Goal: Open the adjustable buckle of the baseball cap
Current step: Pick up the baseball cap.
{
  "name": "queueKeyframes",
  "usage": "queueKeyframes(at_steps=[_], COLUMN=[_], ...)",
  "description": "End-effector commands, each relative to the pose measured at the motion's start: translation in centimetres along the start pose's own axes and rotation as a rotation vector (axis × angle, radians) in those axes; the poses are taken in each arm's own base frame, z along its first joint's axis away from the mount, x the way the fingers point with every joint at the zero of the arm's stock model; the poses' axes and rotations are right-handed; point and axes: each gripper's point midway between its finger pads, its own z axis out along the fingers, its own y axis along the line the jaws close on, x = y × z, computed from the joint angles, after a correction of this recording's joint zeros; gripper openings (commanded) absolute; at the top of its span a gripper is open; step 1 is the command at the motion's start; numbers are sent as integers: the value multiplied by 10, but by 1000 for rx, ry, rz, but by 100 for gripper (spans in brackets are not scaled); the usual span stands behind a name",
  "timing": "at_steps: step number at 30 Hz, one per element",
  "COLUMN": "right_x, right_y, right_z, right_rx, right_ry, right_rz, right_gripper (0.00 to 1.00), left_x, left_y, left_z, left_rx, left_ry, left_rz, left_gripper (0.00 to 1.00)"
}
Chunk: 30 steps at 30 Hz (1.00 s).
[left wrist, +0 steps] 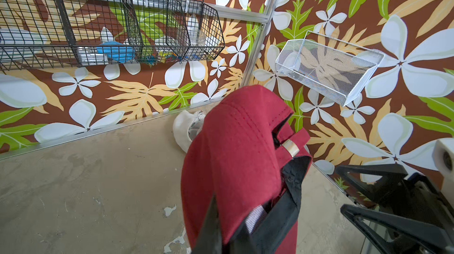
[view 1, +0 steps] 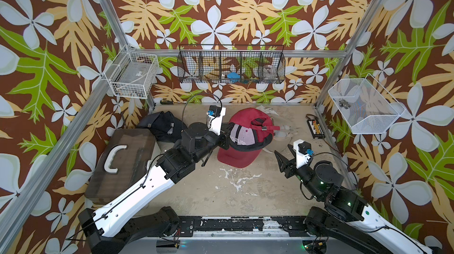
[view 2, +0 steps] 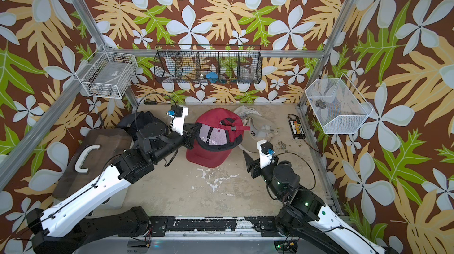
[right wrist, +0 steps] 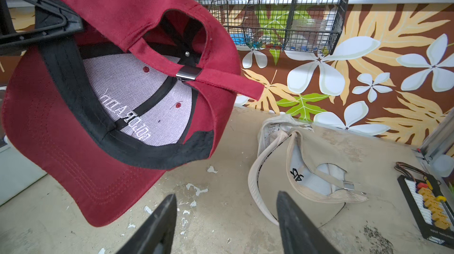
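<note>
A red baseball cap [view 1: 245, 117] [view 2: 213, 117] hangs upside down above the table, its brim toward me and its white lining with lettering showing. My left gripper [view 1: 227, 137] [left wrist: 228, 220] is shut on the cap's side at the black sweatband. The metal buckle [view 1: 264, 127] [right wrist: 188, 72] sits on the red back strap, and the strap's tail pokes out past it. The buckle [left wrist: 290, 147] also shows in the left wrist view. My right gripper [view 1: 283, 148] [right wrist: 226, 194] is open and empty. It hovers over the table to the right of the cap's brim, apart from the cap [right wrist: 122, 14].
A beige cap [view 1: 282, 132] [right wrist: 319, 161] lies on the table behind the right gripper. A black cap [view 1: 162, 125] and a brown case [view 1: 122, 161] with a white handle sit at the left. A black connector board [view 1: 315, 128] lies by the right wall. Wire baskets [view 1: 231, 64] hang on the walls.
</note>
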Motion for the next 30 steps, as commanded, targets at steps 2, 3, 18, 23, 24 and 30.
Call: queueKeyframes(at_steps=[2,3,18,23,24,30], right_x=[-17,-18,-23,-26,-27,-29], right_y=[4,5,13,11,11,11], right_z=[2,3,17,19,19,19], right_rx=[-16,-17,-28,-11,-9,-8], right_ry=[-60,-61,-75,-85,-90,-97], right_rz=[21,22,13,-4,-5,-15], right_gripper=[67,67,67,67,67,65], left_x=[-4,-3,10,16,17,20], left_y=[-4,-5,-25,-31,-32,-38], left_z=[-8,-9,-20,-23,-24,-27], left_rx=[17,19,69,77,81,94], left_ry=[-20,-20,2,12,13,18], left_rz=[-31,-35,-51,-50,-52,-53], left_gripper=[0,0,0,0,0,0])
